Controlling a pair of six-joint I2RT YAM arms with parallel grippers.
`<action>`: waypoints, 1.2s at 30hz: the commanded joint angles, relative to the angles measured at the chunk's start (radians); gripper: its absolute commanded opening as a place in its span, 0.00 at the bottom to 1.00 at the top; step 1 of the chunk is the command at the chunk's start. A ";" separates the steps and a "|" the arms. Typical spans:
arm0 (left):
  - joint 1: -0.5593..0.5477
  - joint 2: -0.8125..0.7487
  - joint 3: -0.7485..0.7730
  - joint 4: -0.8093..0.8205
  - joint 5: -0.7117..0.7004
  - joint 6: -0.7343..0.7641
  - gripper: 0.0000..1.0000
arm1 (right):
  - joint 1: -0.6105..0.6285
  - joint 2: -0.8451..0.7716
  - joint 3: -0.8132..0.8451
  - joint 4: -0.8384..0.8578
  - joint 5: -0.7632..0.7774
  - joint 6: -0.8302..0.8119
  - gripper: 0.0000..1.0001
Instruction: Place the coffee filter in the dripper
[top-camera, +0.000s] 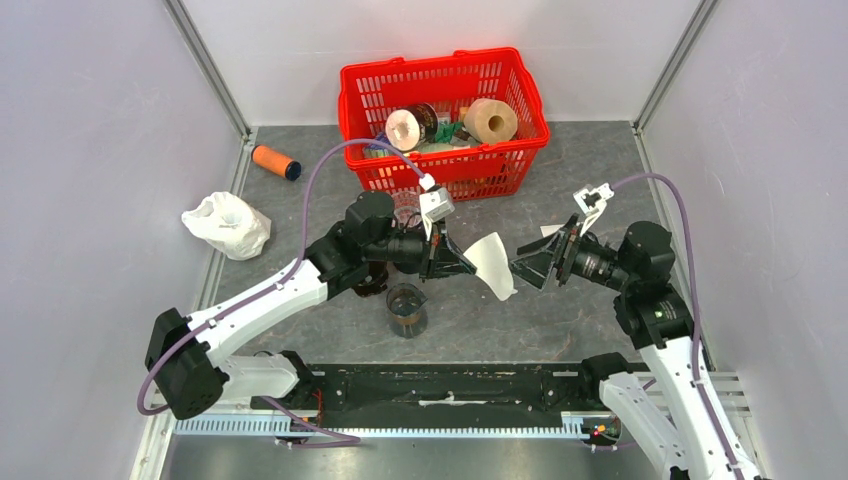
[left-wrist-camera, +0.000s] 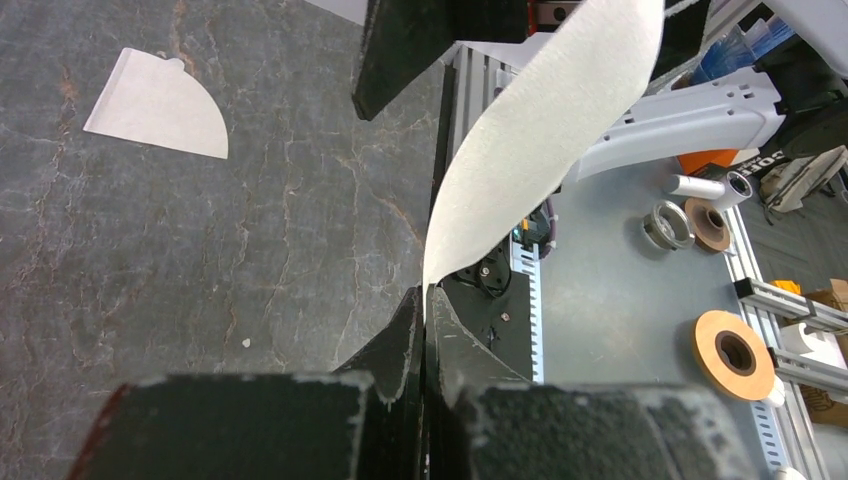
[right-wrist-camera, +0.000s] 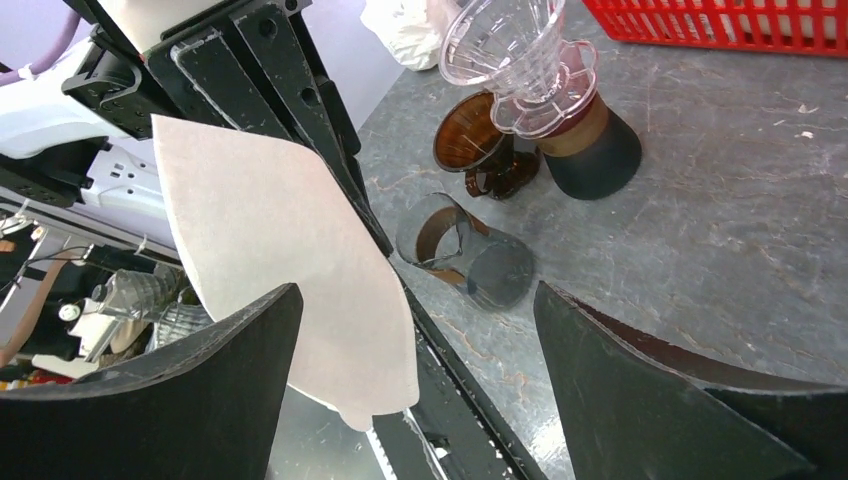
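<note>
My left gripper (top-camera: 462, 262) is shut on the tip of a white paper coffee filter (top-camera: 493, 264) and holds it in the air above the table's middle; the pinch shows in the left wrist view (left-wrist-camera: 425, 295), with the filter (left-wrist-camera: 540, 130) fanning up from it. My right gripper (top-camera: 522, 268) is open, facing the filter from the right, not touching it. In the right wrist view the filter (right-wrist-camera: 290, 250) hangs between its spread fingers (right-wrist-camera: 220, 390). The clear plastic dripper (right-wrist-camera: 520, 60) sits on a dark carafe (right-wrist-camera: 595, 155); in the top view it is mostly hidden behind the left arm (top-camera: 405, 207).
A second filter (left-wrist-camera: 160, 105) lies flat on the table. A glass cup (top-camera: 407, 310) stands near the front, a brown glass cup (right-wrist-camera: 468, 150) beside the carafe. A red basket (top-camera: 445, 170) of rolls stands at the back; an orange cylinder (top-camera: 275, 162) and a white bag (top-camera: 226, 224) lie left.
</note>
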 joint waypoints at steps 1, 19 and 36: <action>-0.006 -0.003 0.035 0.038 0.035 -0.005 0.02 | 0.002 0.030 -0.013 0.153 -0.079 0.062 0.93; -0.006 0.011 0.033 0.064 0.023 -0.039 0.02 | 0.003 -0.017 -0.100 0.472 -0.249 0.202 0.97; -0.007 0.070 0.058 0.148 0.194 -0.107 0.63 | 0.007 0.059 -0.067 0.482 -0.209 0.249 0.00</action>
